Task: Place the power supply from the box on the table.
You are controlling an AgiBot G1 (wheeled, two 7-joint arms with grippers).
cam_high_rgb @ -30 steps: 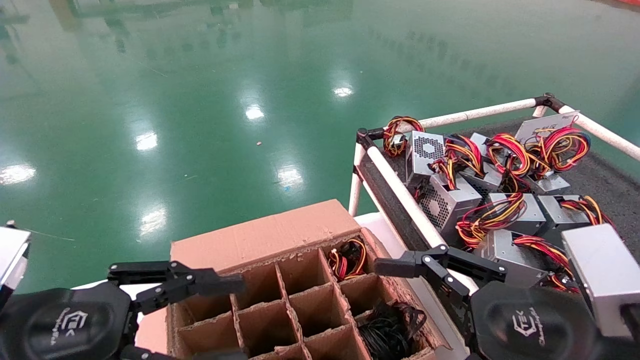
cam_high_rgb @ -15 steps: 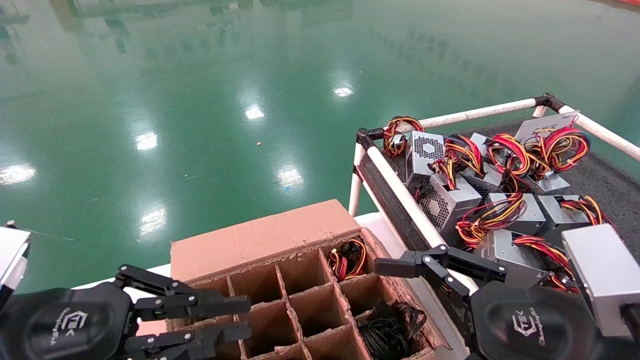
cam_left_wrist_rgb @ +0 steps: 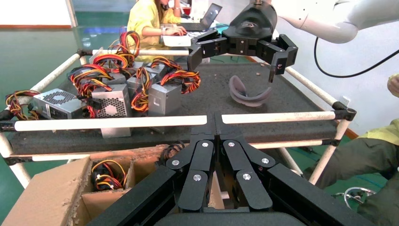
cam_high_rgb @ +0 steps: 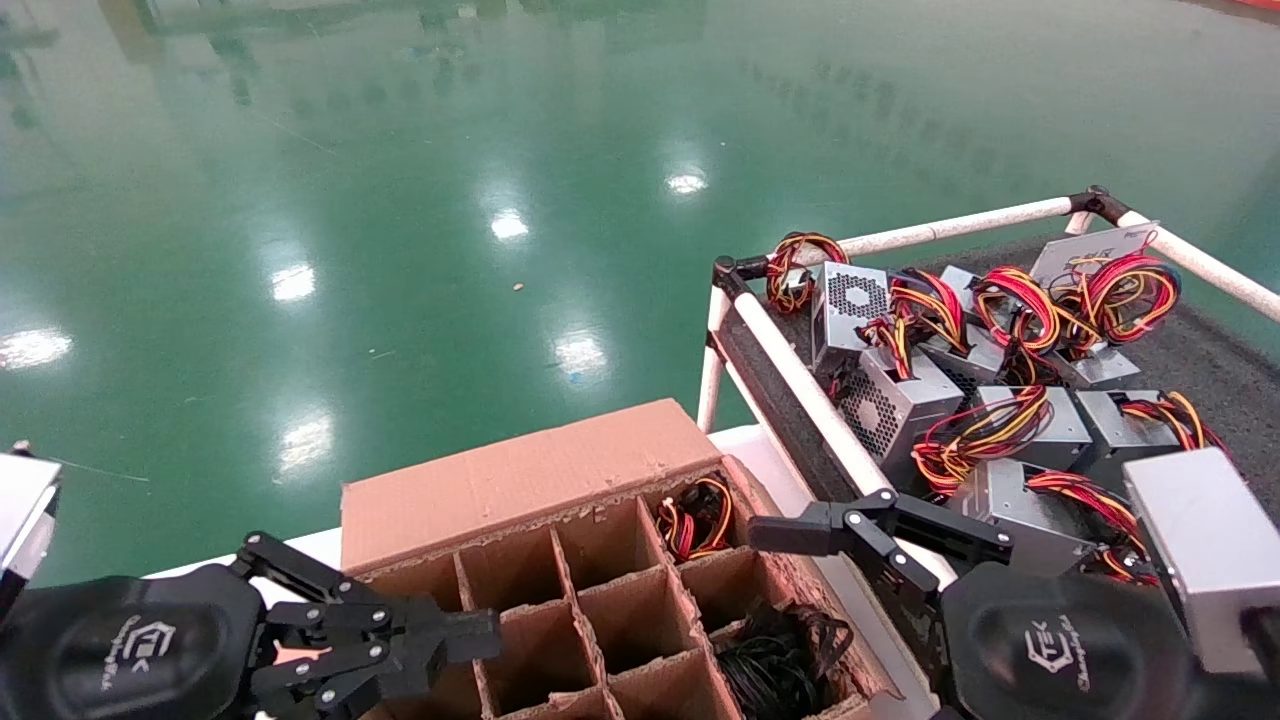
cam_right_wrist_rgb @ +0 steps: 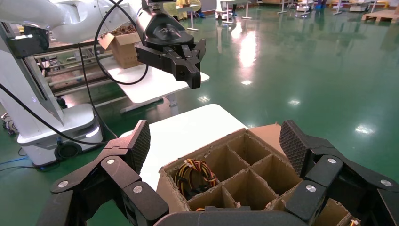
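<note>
The brown box (cam_high_rgb: 520, 475) sits below me with its divider cells open. In its far right cell lies a power supply, showing only its red, yellow and black wires (cam_high_rgb: 695, 520) (cam_right_wrist_rgb: 195, 174) (cam_left_wrist_rgb: 108, 174). My left gripper (cam_high_rgb: 480, 628) (cam_left_wrist_rgb: 215, 117) hangs over the box's left cells, shut with nothing between its fingers. Over the box's right edge my right gripper (cam_high_rgb: 800, 610) (cam_right_wrist_rgb: 216, 146) stands wide open and empty. The dark grey table (cam_high_rgb: 1225, 375) lies to the right behind white rails.
Several power supplies (cam_high_rgb: 905, 400) with wire bundles crowd the table's left part. A tangle of black cable (cam_high_rgb: 780, 655) fills a near right cell. The box rests on a white slab (cam_high_rgb: 770, 450). People sit beyond the table (cam_left_wrist_rgb: 146, 19). Green floor lies ahead.
My left gripper's fingers have closed from wide open to shut and dropped a little over the box's left side. The right arm has not moved.
</note>
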